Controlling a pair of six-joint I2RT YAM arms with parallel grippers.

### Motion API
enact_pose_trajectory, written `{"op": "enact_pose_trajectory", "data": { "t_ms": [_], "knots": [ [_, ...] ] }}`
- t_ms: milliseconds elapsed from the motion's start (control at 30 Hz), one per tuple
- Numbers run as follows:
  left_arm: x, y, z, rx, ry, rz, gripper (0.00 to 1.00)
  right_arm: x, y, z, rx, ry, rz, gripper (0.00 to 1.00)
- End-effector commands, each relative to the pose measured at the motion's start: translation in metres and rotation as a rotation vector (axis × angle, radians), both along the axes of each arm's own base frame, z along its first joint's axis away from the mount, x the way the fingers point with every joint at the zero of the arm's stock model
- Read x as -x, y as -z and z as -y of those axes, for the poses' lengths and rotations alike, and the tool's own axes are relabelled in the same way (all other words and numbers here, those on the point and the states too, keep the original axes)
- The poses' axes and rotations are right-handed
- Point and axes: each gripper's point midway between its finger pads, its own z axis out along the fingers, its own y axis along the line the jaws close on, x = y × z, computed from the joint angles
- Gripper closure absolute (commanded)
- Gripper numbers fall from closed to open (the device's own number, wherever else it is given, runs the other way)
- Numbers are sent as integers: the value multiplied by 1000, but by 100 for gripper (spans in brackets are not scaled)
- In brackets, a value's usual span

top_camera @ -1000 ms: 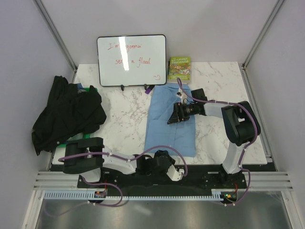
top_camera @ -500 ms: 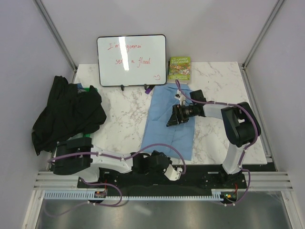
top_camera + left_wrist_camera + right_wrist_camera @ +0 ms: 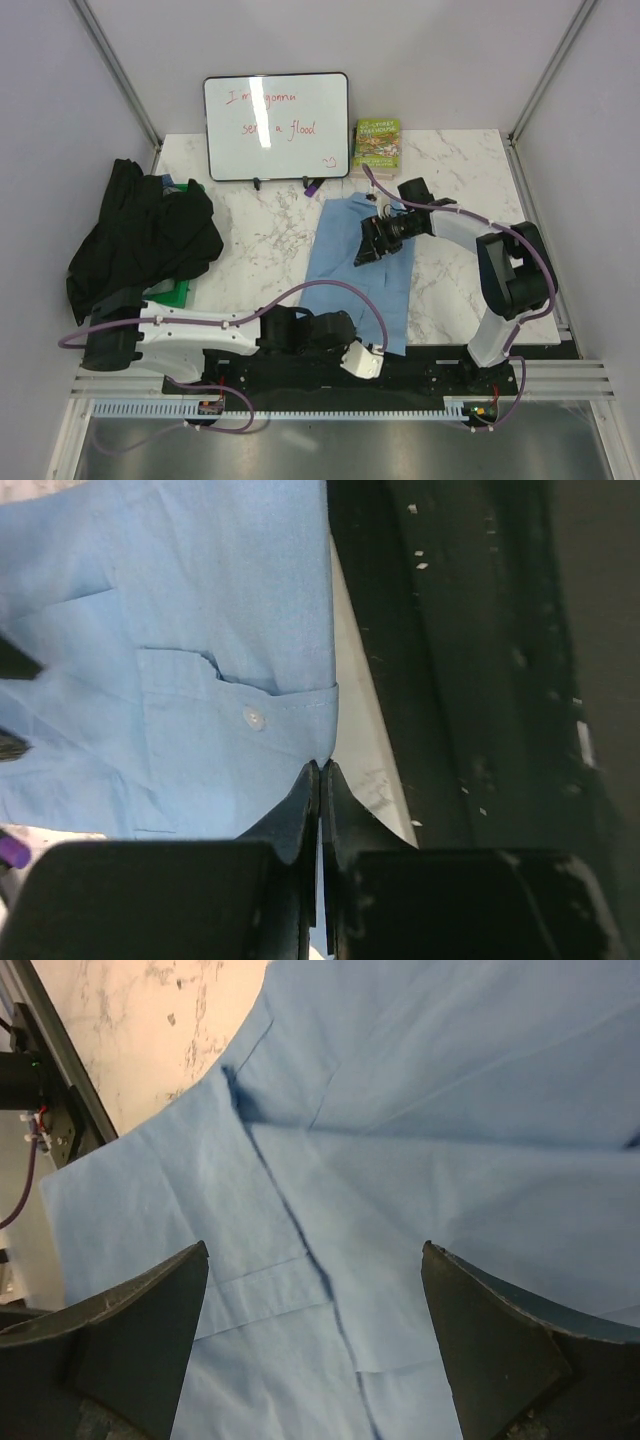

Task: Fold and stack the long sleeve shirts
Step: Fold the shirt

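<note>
Broadly, the marble table (image 3: 262,238) holds both garments. The black shirt (image 3: 150,235) lies in an unfolded heap at the left edge, well apart from the work. The blue shirt (image 3: 345,270) lies flat right of centre as a long panel running from just below the book (image 3: 377,143) down to the near edge. A whiteboard (image 3: 276,126) leans at the back.

The right gripper (image 3: 315,1335) hangs over the upper middle of the blue shirt with its jaws spread wide and nothing between them. The left gripper (image 3: 320,776) sits at the near hem with its jaws pressed together on the middle of the edge, just beside a small button (image 3: 254,718) (the cloth runs right into the tips, so it looks like a pinch on the fabric).

My reading is that the step in hand is folding the blue panel end over end. To do it well, the left arm should lift the hem only enough to clear the table, then carry it straight toward the collar so the edges stay square. The right arm could press the middle as a crease line, or take a corner of the hem so it does not droop. A one-point pull risks skewing the panel.
</note>
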Motion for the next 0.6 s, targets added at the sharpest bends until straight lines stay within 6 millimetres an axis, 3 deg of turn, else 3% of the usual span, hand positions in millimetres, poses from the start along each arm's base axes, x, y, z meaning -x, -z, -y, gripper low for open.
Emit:
{"op": "enact_pose_trajectory", "data": {
  "t_ms": [0,67,133,233,300,367,400,433,467,567],
  "knots": [
    [36,-35,3,4,12,-197,98,-34,-28,2,28,-30,174,5],
    [40,-38,0,-38,10,-231,98,-46,-29,4,35,-23,194,5],
    [37,-52,9,-21,12,-247,98,-61,-33,7,46,-8,225,5],
    [11,-72,23,23,25,-216,98,-81,-31,13,61,18,243,6],
    [-21,-88,32,57,39,-160,98,-89,-27,16,62,28,239,9],
    [-52,-83,37,50,16,-155,98,-101,-28,18,57,41,245,11],
    [-64,-91,44,63,40,-120,98,-104,-29,18,53,43,249,11],
    [-74,-91,47,65,46,-112,98,-111,-34,19,50,49,262,12],
    [-95,-78,48,46,23,-113,98,-114,-31,20,53,53,258,12],
    [-138,-75,55,71,24,-59,98,-125,-30,19,50,55,269,13]
  ]
}}
